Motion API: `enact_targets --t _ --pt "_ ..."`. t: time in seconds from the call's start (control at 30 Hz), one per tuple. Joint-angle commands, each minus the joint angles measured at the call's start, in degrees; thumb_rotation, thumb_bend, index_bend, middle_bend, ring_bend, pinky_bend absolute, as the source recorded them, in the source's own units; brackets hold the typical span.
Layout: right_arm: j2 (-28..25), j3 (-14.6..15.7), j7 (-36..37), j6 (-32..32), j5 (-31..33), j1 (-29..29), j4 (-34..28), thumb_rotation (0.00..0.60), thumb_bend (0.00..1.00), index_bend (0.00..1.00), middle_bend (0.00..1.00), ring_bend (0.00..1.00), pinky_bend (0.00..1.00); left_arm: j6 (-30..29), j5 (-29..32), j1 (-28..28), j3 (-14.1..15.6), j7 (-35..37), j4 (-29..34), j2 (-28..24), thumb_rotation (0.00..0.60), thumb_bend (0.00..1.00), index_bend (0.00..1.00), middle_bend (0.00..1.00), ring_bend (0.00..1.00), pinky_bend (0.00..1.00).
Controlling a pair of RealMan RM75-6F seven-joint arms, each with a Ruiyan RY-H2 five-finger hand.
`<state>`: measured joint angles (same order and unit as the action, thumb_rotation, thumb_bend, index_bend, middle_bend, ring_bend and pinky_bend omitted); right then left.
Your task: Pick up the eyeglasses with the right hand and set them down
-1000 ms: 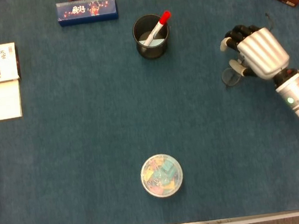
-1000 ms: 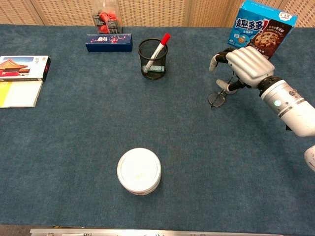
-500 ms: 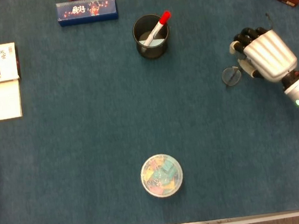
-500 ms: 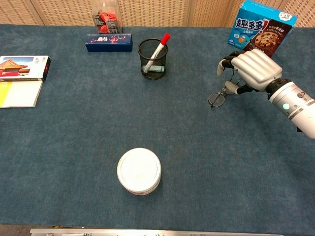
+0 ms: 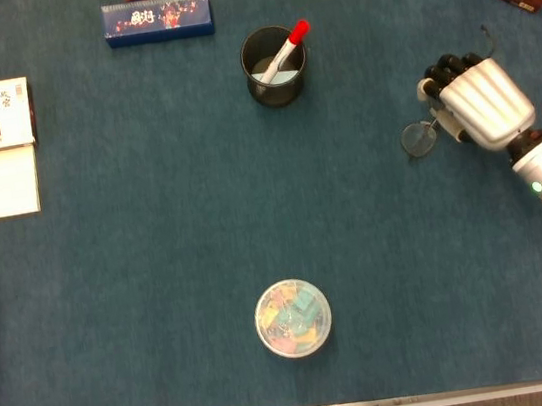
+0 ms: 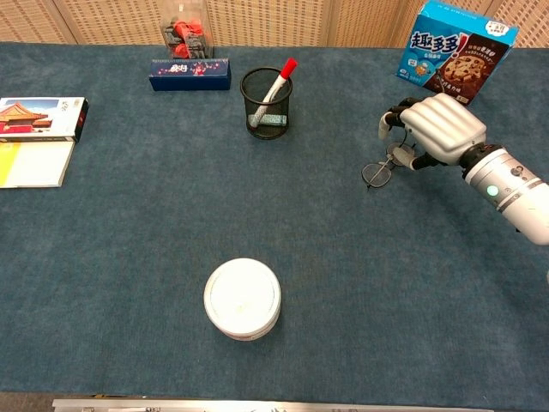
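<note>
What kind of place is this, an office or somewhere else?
Probably a desk-like test table: a mesh pen holder with a marker, booklets, and a cookie box on blue felt.

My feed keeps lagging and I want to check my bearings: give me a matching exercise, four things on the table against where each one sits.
Things:
1. eyeglasses
2. pen cup
3. round tub
4. cookie box

Places:
A. far right corner of the table
B. near edge, centre
C. under the right hand
D. far side, centre, holding a red-capped marker

Pairs: 1-C, 2-D, 3-B, 4-A
</note>
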<state>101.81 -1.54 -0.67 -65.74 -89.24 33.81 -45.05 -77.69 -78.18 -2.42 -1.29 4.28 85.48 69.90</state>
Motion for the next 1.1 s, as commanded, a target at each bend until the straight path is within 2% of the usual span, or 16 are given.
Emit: enact_targets --t 0.03,0.37,0.53,0.73,1.1 --pt "0.7 0.3 0.5 0.5 0.0 -0.1 1.1 0.600 0.36 0.43 0.39 0.28 0.42 0.1 0.1 0.0 0.0 0.2 -0.2 0.0 0.600 0.33 0.46 0.40 0.31 0.45" --pt "2.4 1.1 1.5 1.9 -0.1 -0.4 4.1 0.600 0.36 0.43 0.39 0.28 0.42 0.4 0.2 0.1 0.2 0.4 -0.5 0.1 0.600 0.33 0.47 0.40 0.31 0.45" --pt "2.1 0.8 2.0 0.5 -0.4 -0.5 3.7 0.600 0.36 0.43 0.39 0.28 0.42 0.4 0.3 0.1 0.1 0.4 -0.4 0.1 0.600 0.33 0.46 0.40 0.31 0.45" --pt "-0.8 -0.5 0.6 -3.4 -1.1 -0.4 -0.9 0.600 0.36 0.43 0.39 0.28 0.42 0.4 0.2 0.0 0.1 0.1 -0.3 0.0 0.600 0.33 0.46 0.40 0.31 0.45" --pt "-9.0 -4.8 -4.5 -9.5 -0.9 -0.2 -14.1 0.600 0.36 0.43 0.39 0.28 0.42 0.2 -0.5 -0.6 -0.1 -1.3 0.9 -0.3 0.600 0.33 0.46 0.40 0.31 0.45"
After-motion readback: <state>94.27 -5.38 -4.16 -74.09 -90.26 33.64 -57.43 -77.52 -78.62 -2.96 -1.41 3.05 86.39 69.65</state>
